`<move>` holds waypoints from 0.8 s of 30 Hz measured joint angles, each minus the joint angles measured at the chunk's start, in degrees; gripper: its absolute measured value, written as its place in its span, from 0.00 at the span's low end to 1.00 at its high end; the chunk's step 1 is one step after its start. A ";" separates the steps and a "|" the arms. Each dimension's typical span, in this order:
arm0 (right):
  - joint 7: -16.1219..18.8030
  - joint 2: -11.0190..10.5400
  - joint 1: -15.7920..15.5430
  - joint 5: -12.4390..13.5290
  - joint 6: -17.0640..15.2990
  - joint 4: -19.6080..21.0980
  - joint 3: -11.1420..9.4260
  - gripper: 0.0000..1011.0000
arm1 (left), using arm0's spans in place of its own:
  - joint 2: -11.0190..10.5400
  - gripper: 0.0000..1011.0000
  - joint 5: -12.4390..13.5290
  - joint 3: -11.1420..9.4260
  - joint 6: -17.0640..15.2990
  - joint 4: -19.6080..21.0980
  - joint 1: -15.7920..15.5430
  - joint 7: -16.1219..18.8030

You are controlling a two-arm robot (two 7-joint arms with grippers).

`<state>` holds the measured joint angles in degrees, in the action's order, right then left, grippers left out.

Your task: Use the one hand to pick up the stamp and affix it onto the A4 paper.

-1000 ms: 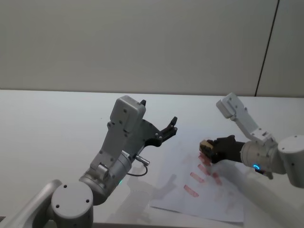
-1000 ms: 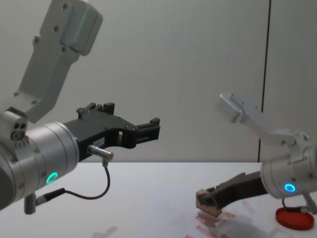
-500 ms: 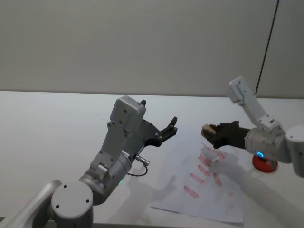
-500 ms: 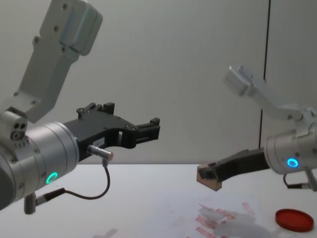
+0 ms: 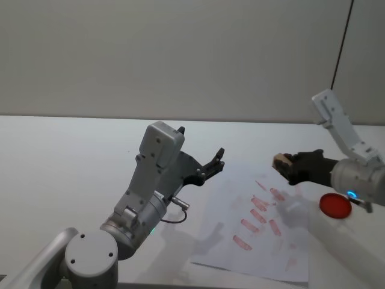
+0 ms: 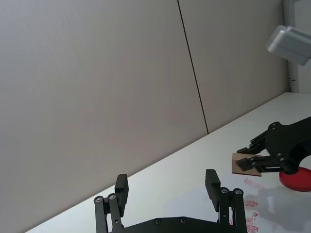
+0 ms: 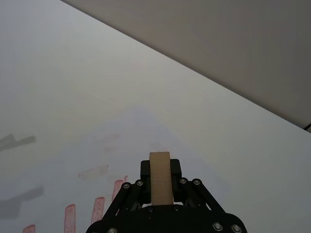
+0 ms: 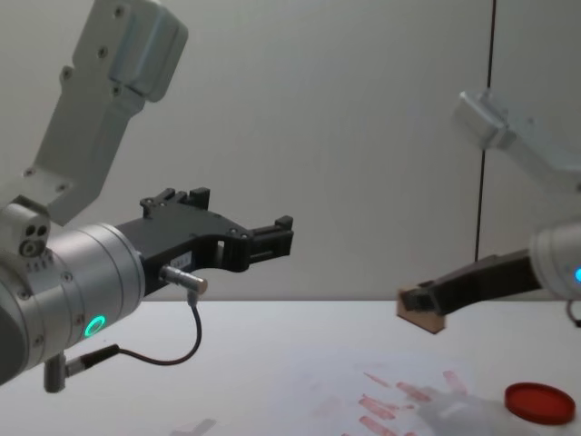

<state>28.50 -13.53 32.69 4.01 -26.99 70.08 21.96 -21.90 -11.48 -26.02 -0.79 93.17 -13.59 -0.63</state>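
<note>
With the stamp (image 8: 421,310) pinched between the fingers of the right pincer (image 5: 287,166), the step in hand looks like a trip to the red ink pad (image 5: 334,205) or a fresh press on the paper (image 5: 255,259); which of the two cannot be told from here. The block hangs in the air above the far right part of the sheet, clear of it, with the ink pad on the counter (image 5: 72,156) just beside the paper's right edge. In the right wrist view the wooden block (image 7: 161,184) sits straight and centred in the grip, which is what a clean print needs.

To do this well, I would judge that the face of the block should come down flat and square, not on an edge, or the mark will be faint on one side. The sheet already carries a cluster of red marks (image 5: 257,212) in its middle, so a bare patch nearer the front or far edge would give a readable print. The paper lies loose, so pressing straight down and lifting straight up should keep it from sliding or sticking to the block.

The left pincer (image 8: 269,239) is held up over the counter to the left, fingers spread and holding nothing
</note>
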 joint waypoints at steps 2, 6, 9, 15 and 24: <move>-0.33 -0.92 -1.04 -0.01 -1.07 1.93 -0.40 0.22 | 0.00 0.99 0.00 0.00 0.00 0.00 0.00 0.00; -1.34 -2.58 -3.04 0.22 -2.62 5.14 -1.10 0.22 | 0.00 0.99 0.00 0.00 0.00 0.00 0.00 0.00; -2.41 -3.79 -4.63 0.77 -3.63 7.48 -1.65 0.22 | 0.00 0.99 0.00 0.00 0.00 0.00 0.00 0.00; -5.28 -5.63 -7.41 2.54 -5.19 10.94 -2.71 0.22 | 0.00 0.99 0.00 0.00 0.00 0.00 0.00 0.00; -10.34 -7.28 -10.56 6.30 -6.11 13.61 -4.30 0.22 | 0.00 0.99 0.00 0.00 0.00 0.00 0.00 0.00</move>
<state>18.16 -20.81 22.13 10.30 -33.09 83.69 17.67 -21.89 -11.48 -26.03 -0.79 93.18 -13.59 -0.63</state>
